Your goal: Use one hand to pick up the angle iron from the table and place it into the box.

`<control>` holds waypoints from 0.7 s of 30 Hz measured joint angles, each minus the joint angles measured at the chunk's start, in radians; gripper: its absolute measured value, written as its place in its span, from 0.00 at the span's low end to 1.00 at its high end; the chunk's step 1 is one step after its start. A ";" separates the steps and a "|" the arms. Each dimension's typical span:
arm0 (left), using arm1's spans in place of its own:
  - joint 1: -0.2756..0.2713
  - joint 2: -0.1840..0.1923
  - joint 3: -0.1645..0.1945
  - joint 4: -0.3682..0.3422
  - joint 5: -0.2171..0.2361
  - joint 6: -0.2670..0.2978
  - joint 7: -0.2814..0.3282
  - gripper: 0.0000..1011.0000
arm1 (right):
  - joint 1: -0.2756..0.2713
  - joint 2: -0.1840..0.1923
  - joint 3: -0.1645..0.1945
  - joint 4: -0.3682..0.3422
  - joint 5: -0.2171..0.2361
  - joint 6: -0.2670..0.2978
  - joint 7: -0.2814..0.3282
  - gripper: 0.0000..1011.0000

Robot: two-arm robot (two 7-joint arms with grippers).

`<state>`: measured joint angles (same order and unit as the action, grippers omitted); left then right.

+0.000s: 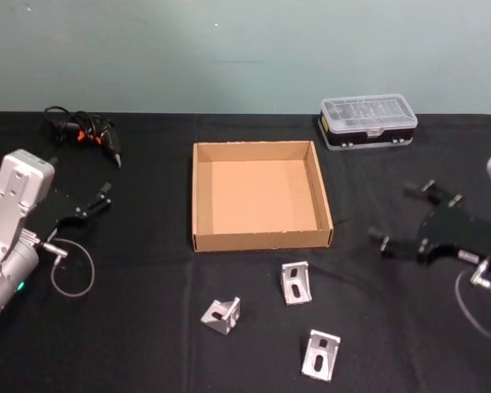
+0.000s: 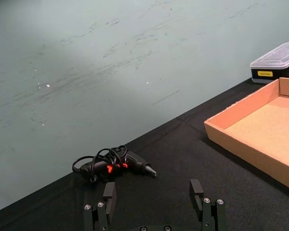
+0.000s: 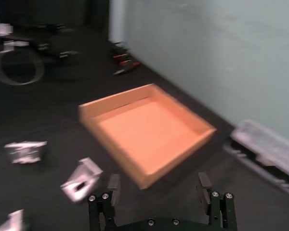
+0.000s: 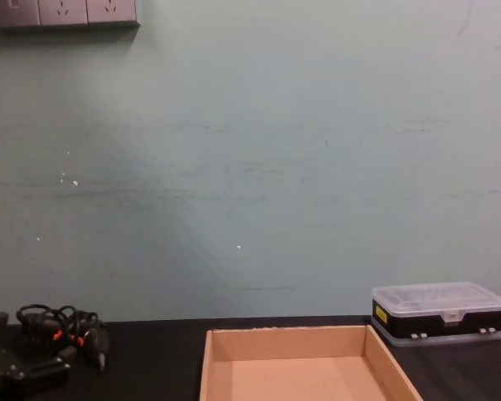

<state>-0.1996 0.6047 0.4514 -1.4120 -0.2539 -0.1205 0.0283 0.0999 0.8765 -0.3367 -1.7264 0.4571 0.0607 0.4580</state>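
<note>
The black tabletop (image 1: pixel 147 344) runs the full width of the scene, up to a pale green wall at the far side. The box (image 1: pixel 262 240) sits at its middle, open-topped, with nothing inside.

The left arm is at the left edge. Its claw (image 1: pixel 105 196) is released and holds nothing, pointing toward the wall, well apart from the box. In the left wrist view the claw (image 2: pixel 152 190) has its fingers spread wide, with bare tabletop between them.

The right claw (image 1: pixel 393 214) is to the right of the box's near right corner. It is also released and holds nothing, pointing left. The right wrist view shows this claw (image 3: pixel 159 180) spread, with the box (image 3: pixel 111 159) beyond it.

A black case (image 1: pixel 368 121) with a clear lid lies far right of the box. A black corded tool (image 1: pixel 86 131) lies at the far left.

Three angle irons lie on the tabletop near the box. The middle iron (image 1: pixel 296 282) is just near the front wall, the left iron (image 1: pixel 222 314) is nearer and to the left, and the nearest iron (image 1: pixel 320 354) is at the near edge. None touches another, and both claws are clear of all three.
</note>
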 joint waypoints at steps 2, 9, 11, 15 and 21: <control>0.000 0.000 0.000 0.000 0.000 0.000 0.000 0.99 | 0.006 0.004 -0.017 -0.004 0.005 0.019 0.049 0.99; 0.000 0.000 0.000 0.000 0.000 0.000 0.000 0.99 | 0.022 -0.004 -0.067 -0.002 -0.007 0.064 0.142 0.99; 0.000 0.000 0.000 0.000 0.000 0.000 0.000 0.99 | 0.029 -0.009 -0.083 0.001 -0.015 0.073 0.162 0.99; 0.000 0.000 0.000 0.000 0.000 0.000 0.000 0.99 | 0.055 -0.022 -0.126 0.011 -0.041 0.089 0.213 0.99; 0.000 0.000 0.000 0.000 0.000 0.000 0.000 0.99 | 0.088 -0.029 -0.168 0.026 -0.068 0.100 0.260 0.99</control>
<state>-0.1995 0.6047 0.4513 -1.4120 -0.2539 -0.1206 0.0283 0.1881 0.8478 -0.5047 -1.7002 0.3895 0.1607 0.7178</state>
